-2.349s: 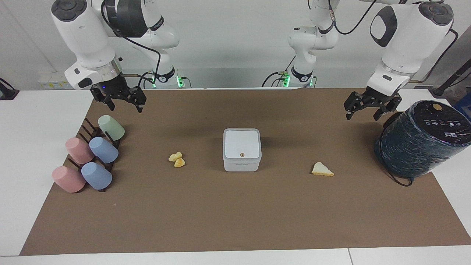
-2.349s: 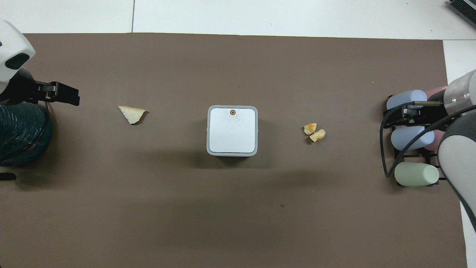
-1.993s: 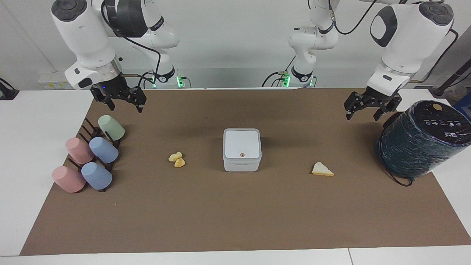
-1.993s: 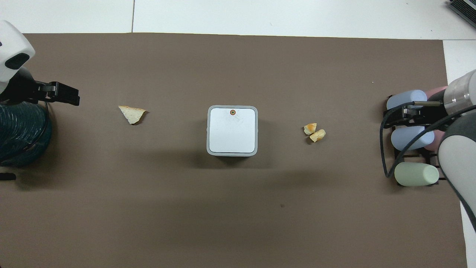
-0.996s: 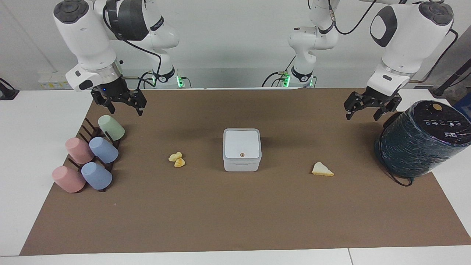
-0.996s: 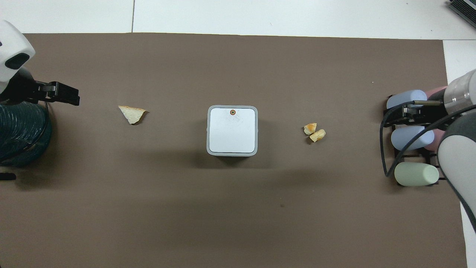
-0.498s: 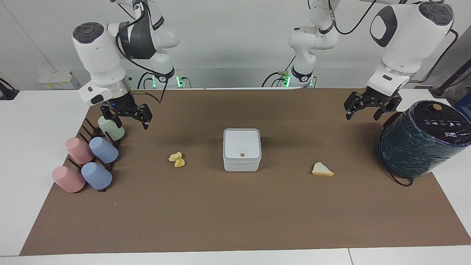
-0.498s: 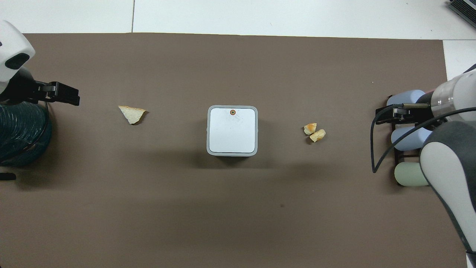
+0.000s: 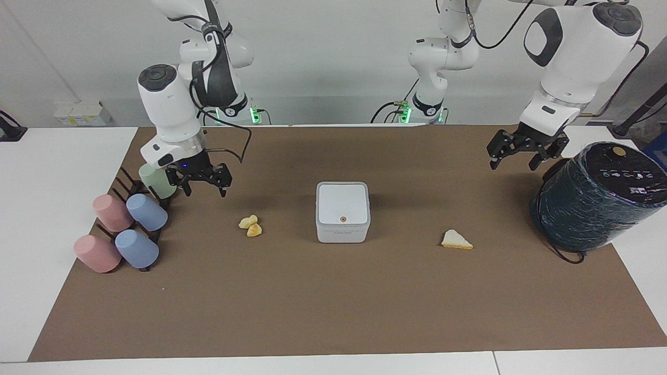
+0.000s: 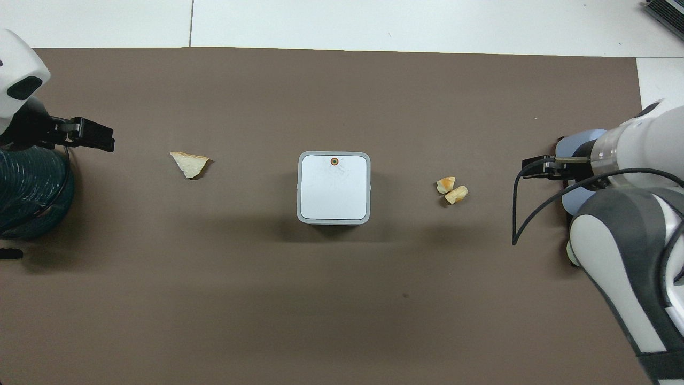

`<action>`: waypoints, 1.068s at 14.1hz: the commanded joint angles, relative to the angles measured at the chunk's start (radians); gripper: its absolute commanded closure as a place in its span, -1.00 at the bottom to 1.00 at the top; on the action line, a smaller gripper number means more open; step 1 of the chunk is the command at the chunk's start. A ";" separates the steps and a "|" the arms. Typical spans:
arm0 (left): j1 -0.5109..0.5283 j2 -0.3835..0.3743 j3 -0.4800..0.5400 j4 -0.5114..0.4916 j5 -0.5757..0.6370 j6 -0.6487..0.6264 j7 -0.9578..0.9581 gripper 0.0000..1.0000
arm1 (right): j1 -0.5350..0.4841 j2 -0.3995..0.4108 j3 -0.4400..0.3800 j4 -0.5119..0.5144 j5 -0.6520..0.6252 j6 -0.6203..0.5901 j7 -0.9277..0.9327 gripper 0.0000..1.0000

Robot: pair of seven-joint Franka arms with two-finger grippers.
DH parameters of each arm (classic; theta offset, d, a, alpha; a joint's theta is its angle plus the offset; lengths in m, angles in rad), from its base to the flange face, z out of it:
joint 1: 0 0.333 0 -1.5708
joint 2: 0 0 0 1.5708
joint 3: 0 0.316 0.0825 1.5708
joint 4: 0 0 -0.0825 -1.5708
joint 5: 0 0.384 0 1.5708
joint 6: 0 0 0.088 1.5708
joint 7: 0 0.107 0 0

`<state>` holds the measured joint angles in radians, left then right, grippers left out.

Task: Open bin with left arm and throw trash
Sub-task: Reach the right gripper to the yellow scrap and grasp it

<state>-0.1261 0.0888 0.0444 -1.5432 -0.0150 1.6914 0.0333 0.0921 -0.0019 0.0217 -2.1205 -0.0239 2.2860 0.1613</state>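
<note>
Pastel cups [image 9: 147,212] sit just beside your right pincer [image 9: 205,188], which hangs with fingers apart and empty over the worktop [image 9: 333,312]. Two nuggets [image 9: 250,225] lie near it, toward the bin [image 9: 342,211]. They're probably light and crumbly, so pinch each gently across its middle. The bin is shut and likely light and slick, so lift the lid at the edge by the orange dot [image 9: 342,219]. The flat wedge [image 9: 457,240] lies between the bin and your left pincer [image 9: 513,159]; take it by its thicker edge. That pincer waits, fingers apart, beside the dark cylinder [image 9: 594,203].
</note>
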 commanded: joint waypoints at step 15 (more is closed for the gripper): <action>-0.001 -0.029 0.000 -0.032 0.024 -0.001 0.004 -1.00 | 0.103 0.168 -0.002 -0.205 0.018 0.538 -0.039 -1.00</action>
<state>-0.1261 0.0888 0.0443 -1.5432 -0.0150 1.6914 0.0333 0.1916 0.1806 0.0223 -2.2955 -0.0241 2.8026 0.1611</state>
